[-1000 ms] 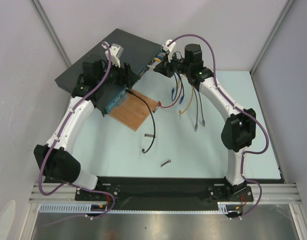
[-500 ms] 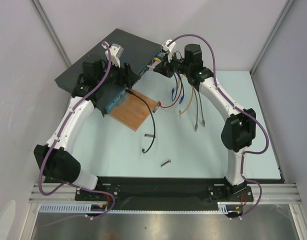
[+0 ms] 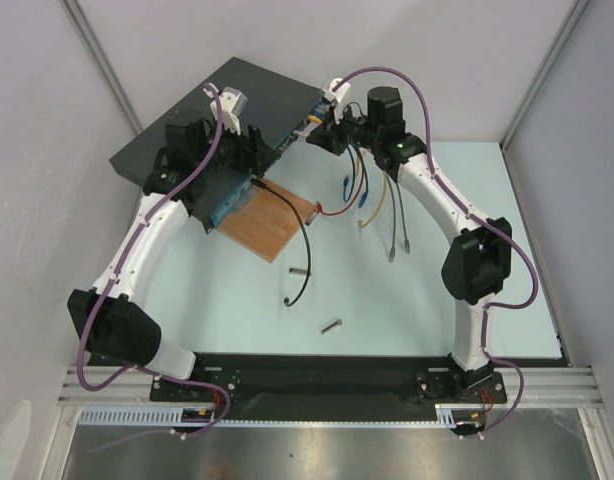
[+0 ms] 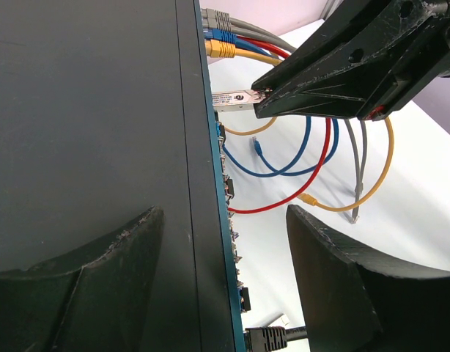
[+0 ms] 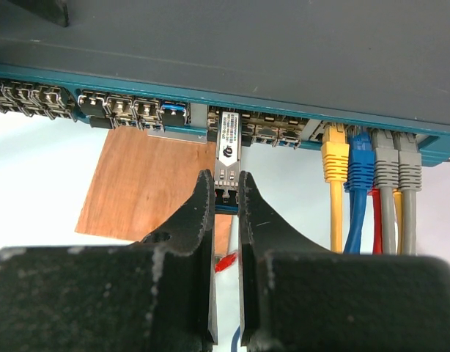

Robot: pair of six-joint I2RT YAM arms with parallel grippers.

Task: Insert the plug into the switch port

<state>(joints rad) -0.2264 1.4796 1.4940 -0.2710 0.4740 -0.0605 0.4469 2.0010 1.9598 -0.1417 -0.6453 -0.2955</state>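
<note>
Nothing moves over the last second: our right gripper (image 5: 225,192) stays pinched on the plug (image 5: 226,147), its nose in the switch (image 5: 283,44) port straight ahead of the fingertips, so insertion looks unfinished. Both wrist views show the body protruding; our left gripper (image 4: 225,231) gapes wide, holding nothing.

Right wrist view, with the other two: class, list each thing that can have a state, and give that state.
Flat dark grey metal switch with blue port face, several ports empty.
Silver metal plug, tip at a port's mouth, body mostly outside.
Right gripper, shut on the plug.
Left gripper, open, astride the switch's front edge.
Yellow, blue and two grey patch cables, plugged in.
</note>
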